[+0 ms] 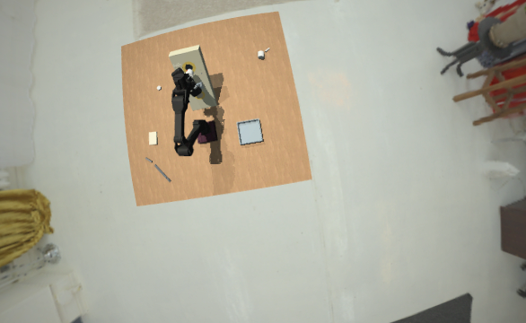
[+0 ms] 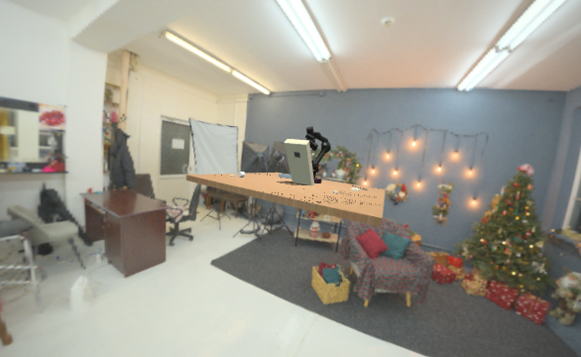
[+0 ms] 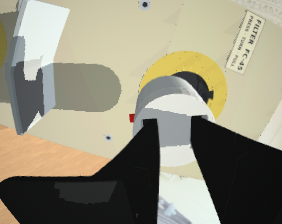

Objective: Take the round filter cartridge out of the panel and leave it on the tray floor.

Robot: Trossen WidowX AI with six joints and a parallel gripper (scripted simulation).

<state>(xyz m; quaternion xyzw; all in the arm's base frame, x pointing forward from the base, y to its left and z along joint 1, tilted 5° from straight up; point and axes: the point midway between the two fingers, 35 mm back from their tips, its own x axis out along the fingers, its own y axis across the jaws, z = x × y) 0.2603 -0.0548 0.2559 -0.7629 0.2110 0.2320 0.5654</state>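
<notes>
The filter cartridge [image 3: 172, 119] is pinched between the fingers of the gripper [image 3: 173, 137], clear of the dark socket just ahead in the service panel [image 3: 92, 50], which frees it for carrying. The tray [image 1: 249, 132] lies well behind, apart from it.

Occlusions / unreadable bits

Wrist view: gripper [image 3: 173, 137] fingers cover the filter cartridge [image 3: 170, 99] face, slots unseen. Panel label [image 3: 249, 42] legible. Exterior view: panel [image 2: 299, 161] hides most of the arm.
</notes>
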